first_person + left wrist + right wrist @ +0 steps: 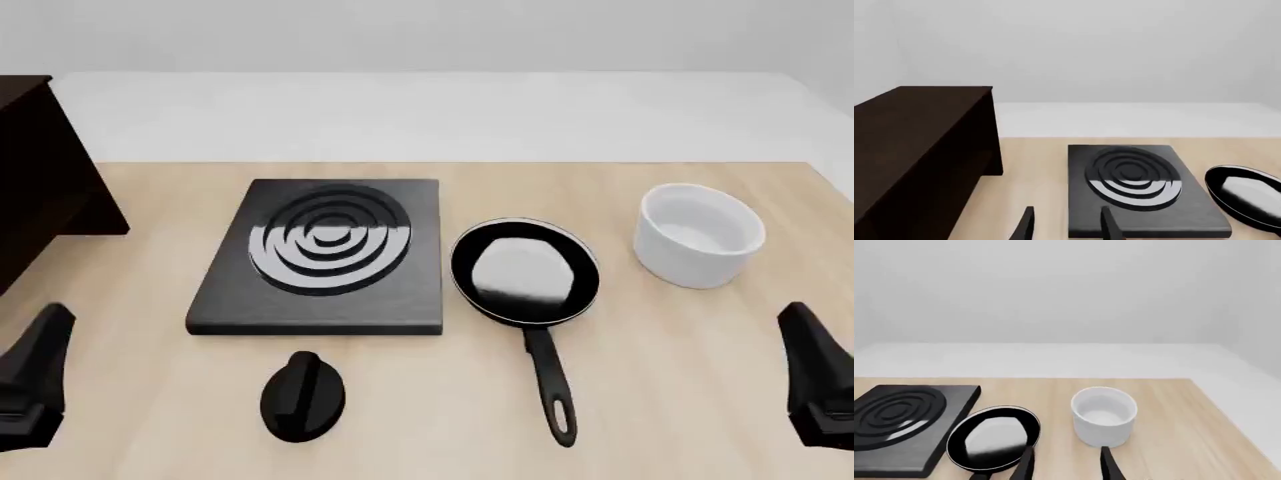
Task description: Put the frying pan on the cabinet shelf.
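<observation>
Resting flat on the light wooden surface (667,340) was the round glossy black frying pan (525,272), just right of the flat black stove plate with silver rings (324,255), its slim handle pointing toward the arms. A white ceramic cup (699,234) stood to the pan's right, and a small black knob (303,395) lay in front of the plate. The very dark brown wooden cabinet (40,180) stood at far left, well apart from the pan. Left hand (1066,225) and right hand (1066,465) were both released, fingers parted, grasping nothing.
</observation>
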You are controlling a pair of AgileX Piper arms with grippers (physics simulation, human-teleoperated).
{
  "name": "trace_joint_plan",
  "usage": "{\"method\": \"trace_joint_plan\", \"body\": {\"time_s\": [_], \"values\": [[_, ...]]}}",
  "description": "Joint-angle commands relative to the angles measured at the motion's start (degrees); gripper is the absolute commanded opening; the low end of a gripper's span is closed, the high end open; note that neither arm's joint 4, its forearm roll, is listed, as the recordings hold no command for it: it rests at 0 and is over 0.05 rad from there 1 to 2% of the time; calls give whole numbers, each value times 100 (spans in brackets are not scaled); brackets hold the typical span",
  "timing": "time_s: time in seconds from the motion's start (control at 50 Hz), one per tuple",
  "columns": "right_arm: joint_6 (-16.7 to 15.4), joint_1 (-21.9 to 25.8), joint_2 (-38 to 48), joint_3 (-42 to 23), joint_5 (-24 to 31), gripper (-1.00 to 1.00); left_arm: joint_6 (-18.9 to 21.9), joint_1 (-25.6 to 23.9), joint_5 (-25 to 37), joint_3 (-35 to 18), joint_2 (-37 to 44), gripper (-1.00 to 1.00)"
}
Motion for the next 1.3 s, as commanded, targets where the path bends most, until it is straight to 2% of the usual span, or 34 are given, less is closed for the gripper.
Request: {"method": "trace_joint_plan", "body": {"time_s": [0.02, 0.04, 0.06, 0.08, 0.12, 0.2, 0.26, 0.3, 0.36, 0.46, 0.48, 0.54, 0.58, 0.6, 0.64, 0.66, 0.68, 0.7, 0.74, 0.76, 0.78, 0.86, 0.88, 0.9, 0.94, 1.0, 1.06, 1.1, 1.14, 1.16, 1.18, 1.22, 1.26, 1.3], "values": [[171, -79, -49, -241, 311, 100, -151, -177, 349, -392, 6, 100], [246, -90, -58, -308, 397, 100, -164, -220, 441, -478, -9, 100], [478, -152, 5, -343, 425, 100, -210, -256, 564, -574, -11, 100], [514, -225, 90, -381, 458, 100, -249, -288, 675, -670, -13, 100], [330, -295, 136, -525, 551, 100, -259, -321, 895, -842, -10, 100], [423, -426, 166, -988, 944, 100, -274, -382, 1283, -1121, 17, 100], [394, -407, 195, -1269, 1173, 100, -483, -434, 1416, -1272, 96, 100], [398, -379, 298, -1386, 1238, 100, -457, -492, 1438, -1300, 164, 100], [228, -245, 508, -1697, 1458, 100, -465, -547, 1456, -1358, 347, 100], [213, -88, 653, -1993, 1684, 100, -447, -679, 1509, -1431, 437, 100], [138, 25, 848, -2092, 1753, 100, -733, -675, 1499, -1461, 578, 100], [149, 132, 1028, -2276, 1896, 100, -590, -694, 1582, -1582, 611, 100], [369, 192, 935, -2748, 2207, 100, -229, -757, 1657, -1836, 756, 100], [451, 178, 950, -2890, 2279, 100, -308, -669, 1702, -1949, 775, 100], [90, 515, 1148, -3046, 2395, 100, -364, -656, 1738, -2063, 901, 100], [90, 515, 1149, -3047, 2395, 100, -364, -656, 1738, -2063, 902, 100], [-93, 507, 1344, -3302, 2557, 100, -81, -734, 1837, -2207, 993, 100], [-239, 644, 1472, -3399, 2597, 100, -132, -759, 1929, -2330, 1030, 100], [-499, 1359, 1636, -3613, 2751, 100, -194, -803, 2085, -2525, 1095, 100], [-405, 1530, 1738, -3687, 2839, 100, -190, -806, 2139, -2604, 1132, 100], [-260, 1441, 1877, -3725, 2891, 100, -237, -822, 2185, -2681, 1169, 100], [-84, 1527, 2290, -3777, 3104, 100, -571, -952, 2470, -2907, 1138, 100], [252, 1528, 2369, -3820, 3171, 100, -475, -994, 2489, -2848, 1096, 100], [397, 1494, 2467, -3859, 3240, 100, -428, -989, 2548, -2912, 1130, 100], [418, 1451, 2662, -3911, 3369, 100, -486, -983, 2508, -2841, 1118, 100], [661, 1866, 3161, -4094, 3700, 100, -436, -948, 2450, -2764, 1123, 100], [746, 2211, 3624, -4201, 3944, 100, -469, -999, 2440, -2757, 1146, 100], [539, 2382, 3964, -4295, 4019, 100, -446, -1061, 2420, -2789, 1136, 100], [821, 2351, 4206, -4351, 4019, 100, -573, -1089, 2387, -2714, 1133, 100], [844, 2273, 4358, -4371, 4019, 100, -549, -1076, 2354, -2675, 1121, 100], [694, 2214, 4498, -4398, 3996, 100, -558, -1078, 2369, -2722, 1171, 100], [799, 2252, 4715, -4438, 3968, 100, -566, -1114, 2330, -2633, 1157, 100], [702, 2284, 5044, -4423, 3928, 100, -620, -1121, 2329, -2612, 1094, 100], [926, 2347, 5226, -4413, 3901, 100, -629, -1127, 2329, -2664, 1143, 100]]}}
